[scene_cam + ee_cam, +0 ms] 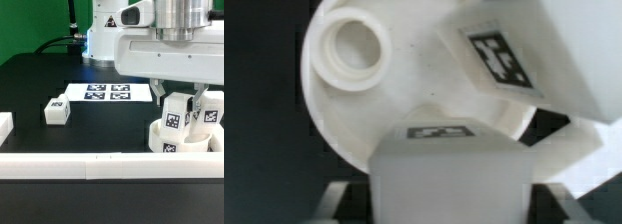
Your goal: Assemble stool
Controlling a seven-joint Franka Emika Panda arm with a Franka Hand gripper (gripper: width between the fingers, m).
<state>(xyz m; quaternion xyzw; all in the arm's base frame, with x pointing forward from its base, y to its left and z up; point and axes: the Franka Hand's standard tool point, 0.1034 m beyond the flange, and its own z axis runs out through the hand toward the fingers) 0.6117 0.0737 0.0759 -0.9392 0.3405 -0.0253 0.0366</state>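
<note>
We see a black table (pixel 40 85) w/ a white robot arm (pixel 165 45) reaching down at the exterior view's right. The stool's round white seat (pixel 192 150) lies flat on the table there, near side, just behind a long white rail (pixel 90 165) that runs along the near edge. Two legs stand on top of the seat: the gripped leg (pixel 173 117), its b&w tag facing us, and a second leg (pixel 210 112) just right of it. The jaws sit either side of the gripped leg. In the wrist view it fills the gap between them, so they appear to pinch it. Past it we see a round hole (pixel 356 48) in the seat. A loose leg (pixel 56 112) lies on the table at the exterior view's left, well apart from the seat. The marker board (pixel 105 93) lies farther back, mid-table.
</note>
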